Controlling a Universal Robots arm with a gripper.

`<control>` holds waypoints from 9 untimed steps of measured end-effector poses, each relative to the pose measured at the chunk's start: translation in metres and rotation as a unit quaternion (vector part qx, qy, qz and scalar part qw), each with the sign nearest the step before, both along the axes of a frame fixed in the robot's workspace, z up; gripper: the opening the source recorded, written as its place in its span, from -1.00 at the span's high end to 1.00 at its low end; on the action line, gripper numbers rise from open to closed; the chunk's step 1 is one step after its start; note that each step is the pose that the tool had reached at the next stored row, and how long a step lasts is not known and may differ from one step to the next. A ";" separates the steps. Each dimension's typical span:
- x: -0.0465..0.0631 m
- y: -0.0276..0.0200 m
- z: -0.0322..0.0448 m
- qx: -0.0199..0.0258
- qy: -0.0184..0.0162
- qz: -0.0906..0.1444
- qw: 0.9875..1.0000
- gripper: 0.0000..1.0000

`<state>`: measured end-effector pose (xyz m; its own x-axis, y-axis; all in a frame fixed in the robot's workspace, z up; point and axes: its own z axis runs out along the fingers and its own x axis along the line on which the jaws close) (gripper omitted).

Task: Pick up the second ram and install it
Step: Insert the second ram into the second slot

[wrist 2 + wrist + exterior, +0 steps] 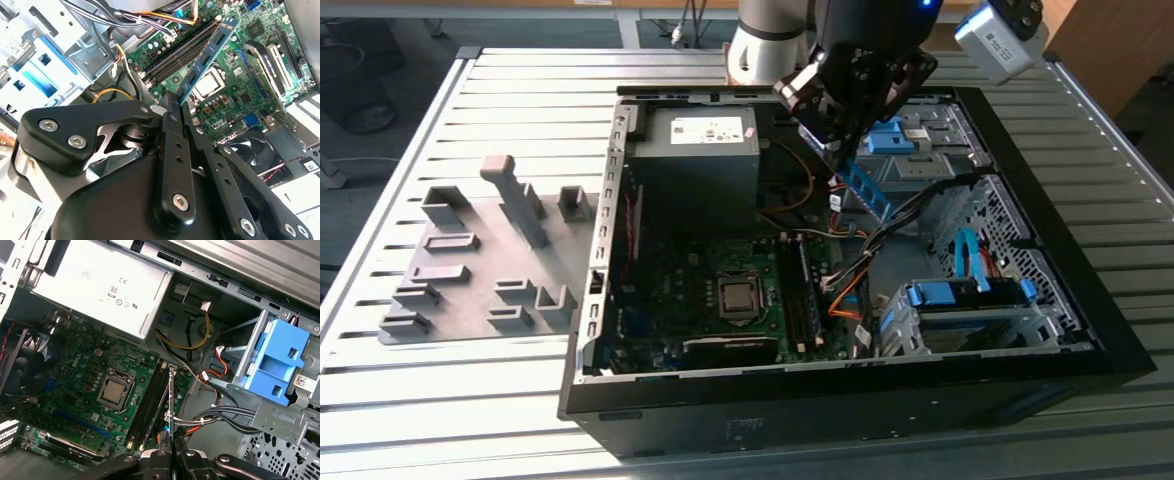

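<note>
One arm hangs over the open computer case [1067,330], and from my seat its gripper [850,150] sits above the gap between the power supply [698,150] and the drive bays. Its fingers [175,150] are clamped together on the second ram [865,188], which slants down out of them in the exterior view, blue and clear of the board below.

In the second wrist view I see the stick's broad face [207,55], with dark chips along it, reaching out over the motherboard [230,90] toward the long black memory slots [182,52]. In the first wrist view the same stick shows edge-on, a thin line [171,410] rising from between the closed fingers [159,460], lined up roughly along the slots [150,405] beside the processor socket [116,392]. I think its far end is still off the slots, but neither wrist view lets me judge the gap well.

For room: the power supply's wall bounds one side, and the blue drive-bay clip [276,362] with its metal cage bounds the other. Bundled cables [220,417] run close beside the slots on the cage side, so that edge is tight. The fan [260,147] and the board around the socket lie open. Outside the case, on the exterior view's left, the grey fixture blocks [494,260] stand on the slatted table [520,100], well apart from the arm.
</note>
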<state>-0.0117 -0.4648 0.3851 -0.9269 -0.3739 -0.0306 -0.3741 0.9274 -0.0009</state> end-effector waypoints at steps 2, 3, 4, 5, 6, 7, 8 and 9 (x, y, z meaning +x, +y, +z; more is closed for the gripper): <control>0.000 0.0000 0.0000 0.000 0.000 -0.002 1.000 0.73; 0.000 0.0000 0.0000 0.000 0.000 -0.002 1.000 0.73; 0.000 0.0000 0.0000 0.000 0.000 -0.003 1.000 0.73; 0.000 0.0000 0.0000 0.000 0.000 -0.004 1.000 0.73; 0.000 0.0000 0.0000 0.000 0.000 -0.005 1.000 0.73; 0.000 0.0000 0.0000 0.000 0.000 -0.006 1.000 0.73; 0.000 0.0000 0.0000 0.000 0.000 -0.006 1.000 0.73; 0.000 0.0000 0.0000 0.000 0.000 -0.007 1.000 0.73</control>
<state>-0.0117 -0.4648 0.3851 -0.9322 -0.3605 -0.0306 -0.3607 0.9327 -0.0010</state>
